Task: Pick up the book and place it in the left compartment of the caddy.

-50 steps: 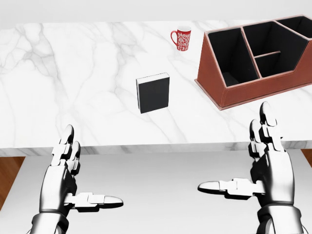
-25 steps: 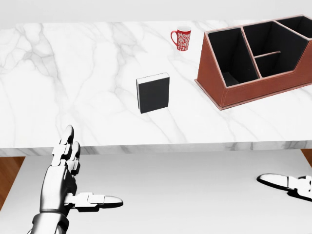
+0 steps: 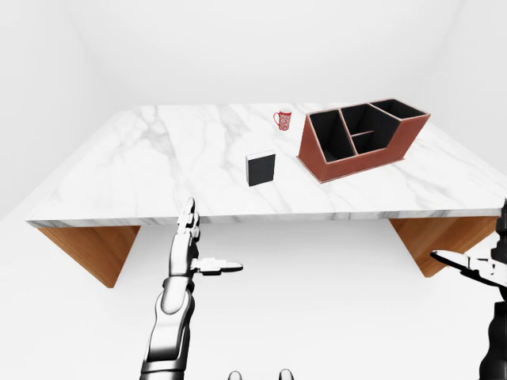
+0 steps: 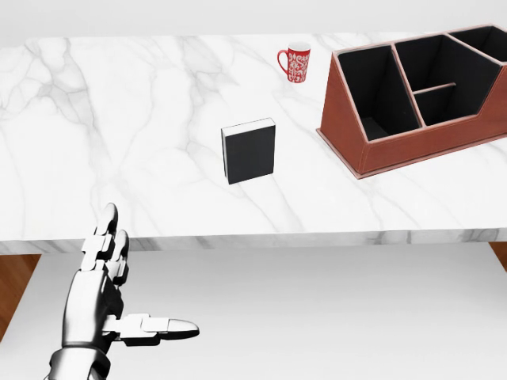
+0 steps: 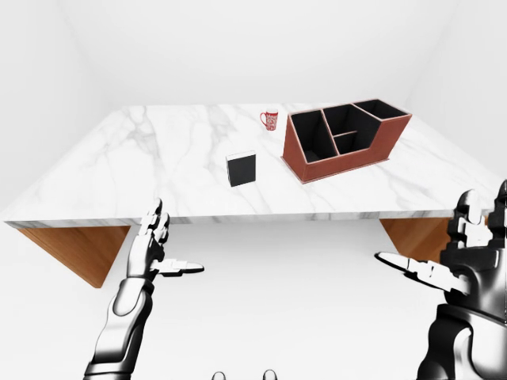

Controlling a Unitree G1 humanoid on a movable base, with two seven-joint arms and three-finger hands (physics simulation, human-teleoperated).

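A black book (image 4: pixel 249 151) with a white page edge stands upright near the middle of the marble table (image 4: pixel 119 142). To its right sits the red-brown caddy (image 4: pixel 420 95) with dark compartments; its left compartment (image 4: pixel 368 91) holds nothing. My left hand (image 4: pixel 119 297) hovers open below the table's near edge, fingers up and thumb out, well short of the book. My right hand (image 5: pixel 455 253) is open too, far out to the right and out of the head view.
A red patterned mug (image 4: pixel 295 62) stands on the table above the book, left of the caddy. Wooden wedge supports (image 3: pixel 91 249) carry the tabletop at both ends. White floor lies below the table edge.
My right hand swung out to the right and left the head view. The left hand, book and caddy have held their places.
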